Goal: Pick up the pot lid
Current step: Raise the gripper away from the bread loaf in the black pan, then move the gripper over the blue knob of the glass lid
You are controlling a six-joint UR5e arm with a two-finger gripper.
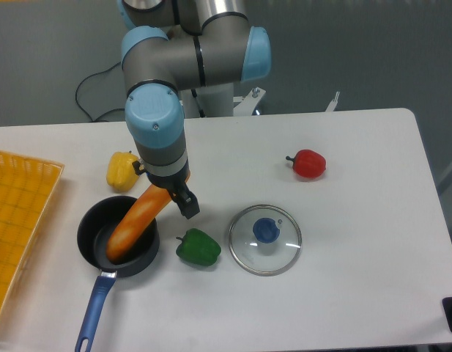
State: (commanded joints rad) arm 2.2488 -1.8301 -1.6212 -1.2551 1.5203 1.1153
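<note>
Above the back right of the black pot, the gripper (164, 188) hangs from the arm with its two fingers spread apart, open. The orange vegetable (137, 224) shows below and between them, its upper end partly hidden by the gripper. To the right of the gripper and nearer the camera, the transparent pot lid (247, 253) lies flat on the table, knob up. Its round blue knob (266, 230) stands near the middle. The gripper is not touching the lid.
The black pot (151, 258), its blue handle (95, 312) toward the camera, holds the orange vegetable. A green pepper (198, 248) lies between pot and lid. Behind are a yellow pepper (121, 173) and a red one (309, 164). A yellow crate (17, 213) stands left.
</note>
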